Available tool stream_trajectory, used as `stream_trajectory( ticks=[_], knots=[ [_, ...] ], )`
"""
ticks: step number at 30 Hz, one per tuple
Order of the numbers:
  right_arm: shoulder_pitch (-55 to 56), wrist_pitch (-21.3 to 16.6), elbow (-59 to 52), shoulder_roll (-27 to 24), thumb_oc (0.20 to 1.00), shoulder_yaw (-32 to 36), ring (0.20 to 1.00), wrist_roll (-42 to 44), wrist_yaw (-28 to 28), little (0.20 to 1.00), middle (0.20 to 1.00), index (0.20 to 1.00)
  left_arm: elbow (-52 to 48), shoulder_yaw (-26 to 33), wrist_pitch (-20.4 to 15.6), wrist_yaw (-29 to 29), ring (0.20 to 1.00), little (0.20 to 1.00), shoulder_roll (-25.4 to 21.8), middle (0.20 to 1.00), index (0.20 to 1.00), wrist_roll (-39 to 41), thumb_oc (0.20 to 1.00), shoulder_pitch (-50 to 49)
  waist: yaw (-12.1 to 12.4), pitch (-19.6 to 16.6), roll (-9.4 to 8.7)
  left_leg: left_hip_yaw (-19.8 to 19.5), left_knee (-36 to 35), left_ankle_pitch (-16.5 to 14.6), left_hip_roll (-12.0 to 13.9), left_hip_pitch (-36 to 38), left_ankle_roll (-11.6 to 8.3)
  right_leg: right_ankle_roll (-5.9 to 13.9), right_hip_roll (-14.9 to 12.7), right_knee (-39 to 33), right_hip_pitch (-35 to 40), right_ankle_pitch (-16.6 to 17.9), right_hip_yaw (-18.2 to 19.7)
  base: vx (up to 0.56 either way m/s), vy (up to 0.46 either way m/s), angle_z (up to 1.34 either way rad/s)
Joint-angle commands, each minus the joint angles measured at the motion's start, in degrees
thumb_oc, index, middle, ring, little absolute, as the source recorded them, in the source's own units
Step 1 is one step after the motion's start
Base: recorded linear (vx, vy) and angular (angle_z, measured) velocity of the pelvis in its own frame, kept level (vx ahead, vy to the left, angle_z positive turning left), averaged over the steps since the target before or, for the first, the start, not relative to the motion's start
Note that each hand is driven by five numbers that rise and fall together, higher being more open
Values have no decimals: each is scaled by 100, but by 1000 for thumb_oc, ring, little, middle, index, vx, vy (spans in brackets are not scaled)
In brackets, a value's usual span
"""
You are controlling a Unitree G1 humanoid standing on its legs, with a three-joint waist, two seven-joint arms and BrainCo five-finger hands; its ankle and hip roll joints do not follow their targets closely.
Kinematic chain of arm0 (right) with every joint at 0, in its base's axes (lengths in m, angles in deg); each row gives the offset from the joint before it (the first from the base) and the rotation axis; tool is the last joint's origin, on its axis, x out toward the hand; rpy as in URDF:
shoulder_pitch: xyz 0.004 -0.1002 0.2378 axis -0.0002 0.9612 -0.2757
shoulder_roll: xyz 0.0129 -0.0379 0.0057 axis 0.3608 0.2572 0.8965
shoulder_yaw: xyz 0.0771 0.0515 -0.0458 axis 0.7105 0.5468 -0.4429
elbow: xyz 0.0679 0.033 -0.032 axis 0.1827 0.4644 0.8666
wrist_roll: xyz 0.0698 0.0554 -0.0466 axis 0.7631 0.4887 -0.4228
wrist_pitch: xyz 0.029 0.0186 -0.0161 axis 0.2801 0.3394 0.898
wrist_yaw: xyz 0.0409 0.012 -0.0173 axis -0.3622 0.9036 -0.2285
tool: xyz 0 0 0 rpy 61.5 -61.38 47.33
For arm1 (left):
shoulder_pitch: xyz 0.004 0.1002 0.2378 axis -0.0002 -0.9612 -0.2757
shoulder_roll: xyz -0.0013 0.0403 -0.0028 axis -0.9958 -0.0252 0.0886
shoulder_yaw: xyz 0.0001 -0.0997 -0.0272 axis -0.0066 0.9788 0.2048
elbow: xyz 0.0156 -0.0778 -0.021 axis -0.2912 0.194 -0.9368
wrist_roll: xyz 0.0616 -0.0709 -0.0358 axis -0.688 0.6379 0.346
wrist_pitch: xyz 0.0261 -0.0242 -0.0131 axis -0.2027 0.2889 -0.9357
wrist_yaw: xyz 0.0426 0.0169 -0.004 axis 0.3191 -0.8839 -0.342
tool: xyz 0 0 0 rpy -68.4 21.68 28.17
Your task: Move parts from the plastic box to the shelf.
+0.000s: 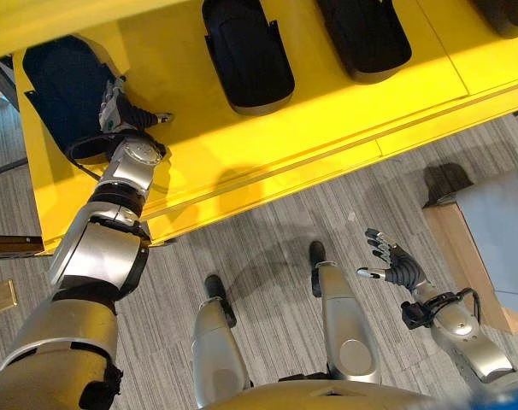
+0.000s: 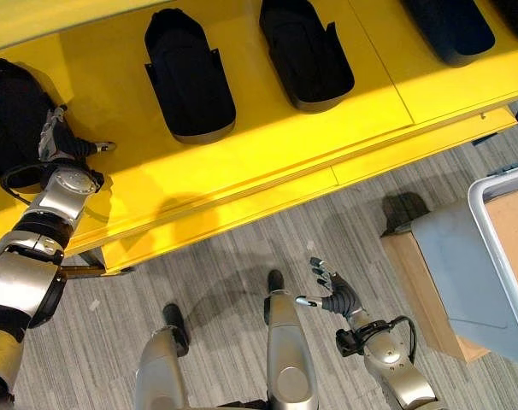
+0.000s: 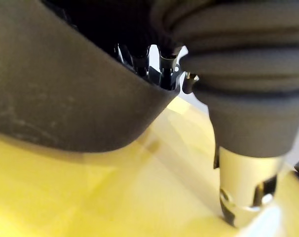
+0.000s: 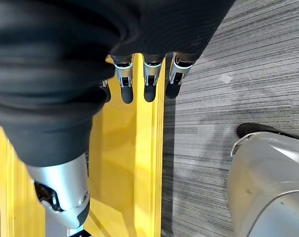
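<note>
A black part (image 1: 58,94) sits at the left end of the yellow shelf (image 1: 327,120), its long axis running from the front edge toward the back, as do the two parts (image 2: 189,77) beside it. The robot's left hand (image 1: 115,107) rests against this part's near right side; the fingers are spread open and do not grip it. The right hand (image 1: 396,263) hangs over the floor with fingers spread, holding nothing, well apart from the shelf. The plastic box (image 2: 503,248) stands to the robot's right on a wooden stand (image 2: 417,278), nearer that free hand, so the next pick probably falls to it.
</note>
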Motion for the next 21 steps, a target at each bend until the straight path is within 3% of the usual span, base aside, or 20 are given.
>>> stream_trajectory(
  ticks=[1,21],
  knots=[
    [72,-352,-280,-3,1000,230,1000,-61,57,1000,1000,1000,73,23,-3,238,1000,1000,249,1000,1000,-285,1000,-566,7,49,-167,-39,172,-23,128,-58,84,397,-313,-55,231,-21,1,0,0,0],
    [-4,-470,-239,-5,1000,381,1000,-260,186,1000,1000,1000,-1191,-62,-8,97,1000,1000,-128,1000,1000,-1152,1000,-1073,123,73,-90,-90,204,-51,64,-100,126,402,-378,-44,243,-36,-36,0,3,2]
  ],
)
